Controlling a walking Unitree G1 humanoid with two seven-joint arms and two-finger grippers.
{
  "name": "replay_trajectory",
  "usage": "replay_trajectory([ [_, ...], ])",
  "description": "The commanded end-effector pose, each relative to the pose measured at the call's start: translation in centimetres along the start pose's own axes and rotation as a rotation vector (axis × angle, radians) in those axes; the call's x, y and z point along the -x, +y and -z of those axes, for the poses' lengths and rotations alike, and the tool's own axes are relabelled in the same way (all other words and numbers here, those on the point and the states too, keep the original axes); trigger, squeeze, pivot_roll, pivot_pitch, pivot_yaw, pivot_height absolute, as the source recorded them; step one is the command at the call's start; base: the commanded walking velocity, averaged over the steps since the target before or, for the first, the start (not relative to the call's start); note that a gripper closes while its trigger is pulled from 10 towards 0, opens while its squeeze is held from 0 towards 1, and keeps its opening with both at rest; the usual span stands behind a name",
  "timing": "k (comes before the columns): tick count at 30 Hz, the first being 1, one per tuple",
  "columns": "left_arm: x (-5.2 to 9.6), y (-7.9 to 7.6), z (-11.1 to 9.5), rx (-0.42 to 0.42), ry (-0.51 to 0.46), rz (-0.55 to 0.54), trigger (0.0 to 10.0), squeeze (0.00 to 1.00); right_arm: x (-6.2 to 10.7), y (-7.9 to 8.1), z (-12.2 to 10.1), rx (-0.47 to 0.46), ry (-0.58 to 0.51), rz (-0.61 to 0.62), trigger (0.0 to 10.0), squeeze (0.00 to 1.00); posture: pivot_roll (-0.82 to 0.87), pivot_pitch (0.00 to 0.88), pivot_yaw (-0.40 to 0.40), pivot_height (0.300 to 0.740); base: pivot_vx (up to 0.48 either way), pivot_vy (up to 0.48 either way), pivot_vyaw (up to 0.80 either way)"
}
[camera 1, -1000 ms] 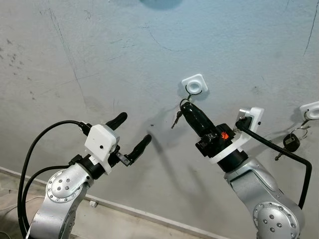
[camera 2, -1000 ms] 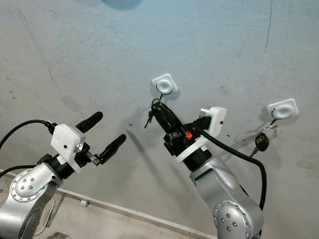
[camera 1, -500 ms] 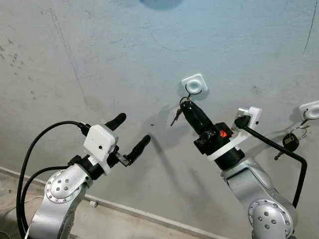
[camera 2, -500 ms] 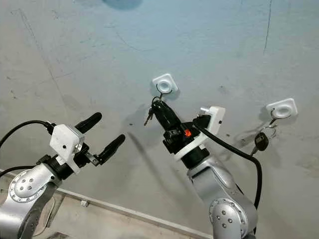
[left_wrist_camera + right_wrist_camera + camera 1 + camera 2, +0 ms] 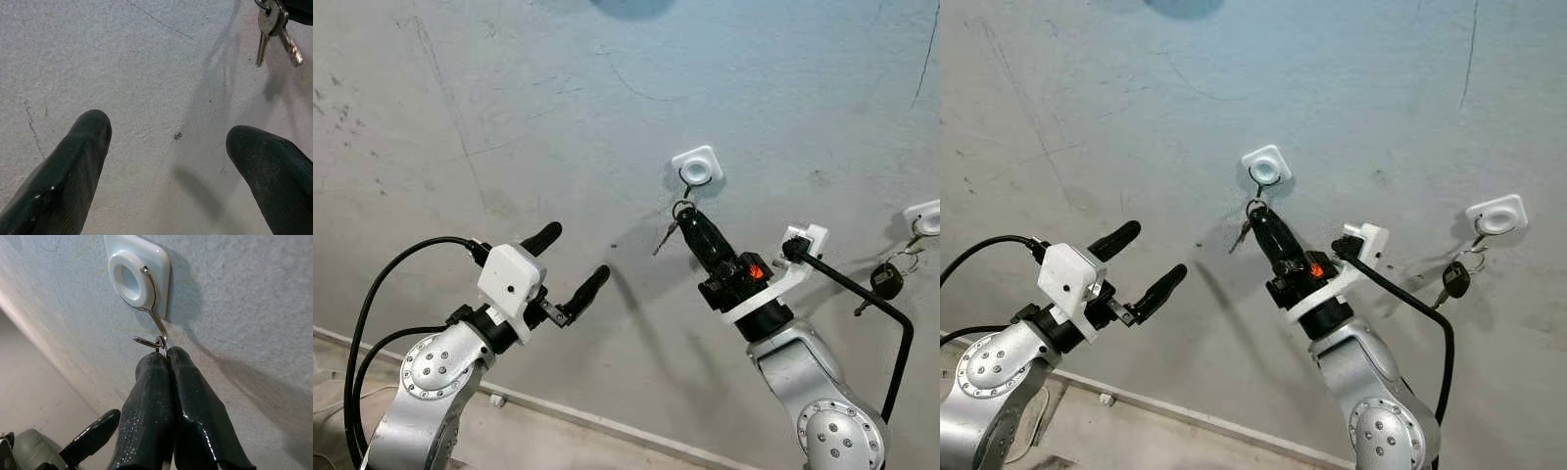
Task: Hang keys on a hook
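The keys (image 5: 668, 231) hang on a ring at the tip of the right gripper (image 5: 686, 214), just below the white wall hook (image 5: 696, 167). The ring sits at the bottom of the hook's wire loop (image 5: 155, 316); whether it is threaded onto the wire cannot be told. The right gripper's fingers (image 5: 190, 401) are pressed together, clamped on the key ring, and point up at the hook. The left gripper (image 5: 570, 264) hovers lower and well apart to the left, fingers spread wide, holding nothing, aimed at the grey wall (image 5: 509, 108). A second white hook (image 5: 924, 216) on the right carries another key set (image 5: 883, 279).
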State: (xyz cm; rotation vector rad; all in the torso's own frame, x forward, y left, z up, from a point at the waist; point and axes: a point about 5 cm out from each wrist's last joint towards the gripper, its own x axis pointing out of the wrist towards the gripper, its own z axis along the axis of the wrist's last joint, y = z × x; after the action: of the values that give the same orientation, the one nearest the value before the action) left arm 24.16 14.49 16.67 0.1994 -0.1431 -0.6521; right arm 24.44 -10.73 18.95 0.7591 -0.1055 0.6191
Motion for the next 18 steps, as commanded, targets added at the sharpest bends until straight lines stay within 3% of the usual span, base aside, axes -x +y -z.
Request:
replay_trajectory([
  [1,0.1,0.1,-0.4,-0.009,-0.007,-0.002,10.0,0.0,0.4,-0.8,0.3,-0.013,0.012,0.049,10.0,0.0,0.19,0.0,-0.006,0.74,0.0,0.0,0.0],
  [12,0.1,0.1,-0.4,-0.008,-0.006,0.0,10.0,0.0,0.6,-0.9,1.3,-0.007,0.046,0.068,10.0,0.0,0.19,0.0,-0.005,0.74,0.0,0.0,0.0],
  [15,0.1,0.1,-0.4,-0.008,-0.006,0.002,10.0,0.0,0.4,-0.9,1.3,0.065,0.051,0.085,10.0,0.0,0.19,0.0,-0.005,0.74,0.0,0.0,0.0],
  [16,0.0,0.1,-0.4,-0.008,-0.006,0.003,10.0,0.0,0.4,-0.8,1.3,0.089,0.065,0.084,10.0,0.57,0.19,0.0,-0.004,0.74,0.0,0.0,0.0],
  [17,0.0,0.1,-0.4,-0.008,-0.006,0.003,10.0,0.0,0.4,-0.8,1.3,0.089,0.065,0.084,10.0,0.57,0.19,0.0,-0.004,0.74,0.0,0.0,0.0],
  [18,0.0,0.1,-0.4,-0.009,-0.007,0.003,10.0,0.0,0.3,-0.6,1.5,0.108,0.082,0.074,10.0,1.0,0.19,0.0,-0.004,0.74,0.0,0.0,0.0],
])
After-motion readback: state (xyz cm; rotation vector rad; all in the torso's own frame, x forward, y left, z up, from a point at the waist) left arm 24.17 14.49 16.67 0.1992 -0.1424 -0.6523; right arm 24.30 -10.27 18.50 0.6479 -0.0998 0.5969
